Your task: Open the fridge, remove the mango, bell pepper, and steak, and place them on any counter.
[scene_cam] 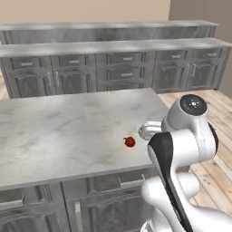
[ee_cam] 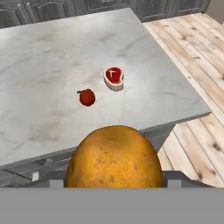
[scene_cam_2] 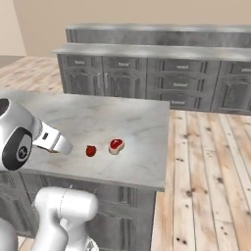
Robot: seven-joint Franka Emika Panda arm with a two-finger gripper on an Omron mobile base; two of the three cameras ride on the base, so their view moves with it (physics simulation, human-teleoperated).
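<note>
Clamping the mango point(ee_cam: 113, 157), the end effector point(ee_cam: 113, 181) hangs above the counter point(ee_cam: 48, 65) (steak point(ee_cam: 114, 77) ahead).

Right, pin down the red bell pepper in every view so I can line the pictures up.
Left base view: the bell pepper lies on the counter near its front right, just left of the arm.
Right base view: the bell pepper sits near the front edge, left of the steak.
Hand view: the bell pepper lies left of centre, above the mango.
Shared landmark: the counter's marble top.
</note>
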